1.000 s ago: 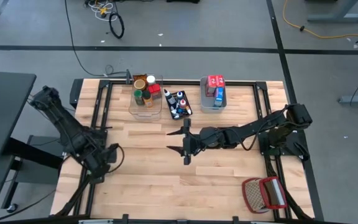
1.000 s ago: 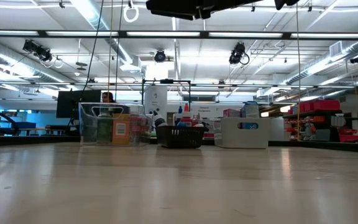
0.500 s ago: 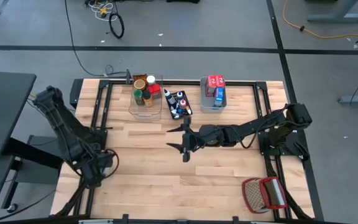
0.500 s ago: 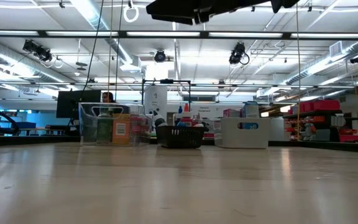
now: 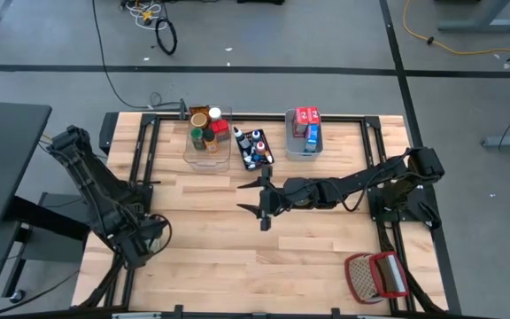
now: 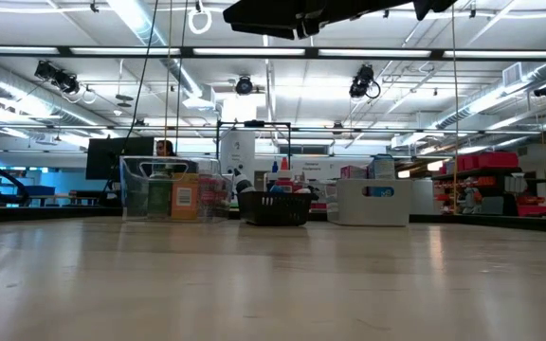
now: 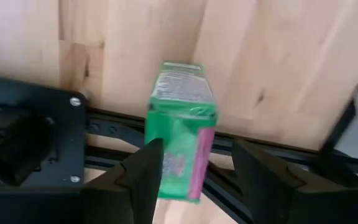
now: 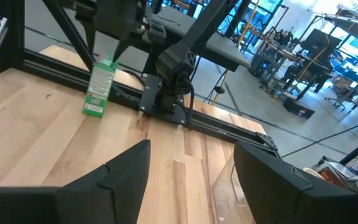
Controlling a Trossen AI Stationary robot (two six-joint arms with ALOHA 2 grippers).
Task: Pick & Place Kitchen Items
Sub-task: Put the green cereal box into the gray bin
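A green box (image 7: 179, 121) with a pink side hangs over the table's left edge and its black frame rail (image 7: 104, 118). My left gripper (image 7: 197, 149) is shut on it. The right wrist view shows the same box (image 8: 98, 87) tilted under that gripper (image 8: 114, 46). In the high view the left gripper (image 5: 138, 241) hides the box. My right gripper (image 5: 257, 199) stands open and level above mid-table, pointing toward the table's left, with nothing between its fingers (image 8: 126, 168). My left gripper holds the green box by its upper end (image 7: 166, 165), between its two fingers. The fingers come from above and point down. The box hangs below them, slightly tilted, its lower end (image 8: 93, 112) clear of the wood.
Along the far edge stand a clear bin (image 5: 207, 152) with jars, a black bin (image 5: 266, 159) with small bottles and a grey-blue bin (image 5: 292, 146) with red boxes. A red-and-white wire basket (image 5: 376, 276) sits at the near right. Bare wood (image 5: 237, 257) spreads across the middle and near side.
My left gripper has carried the green box toward the table's near-left corner, sinking a little and turning slightly. It has stayed shut on the box.
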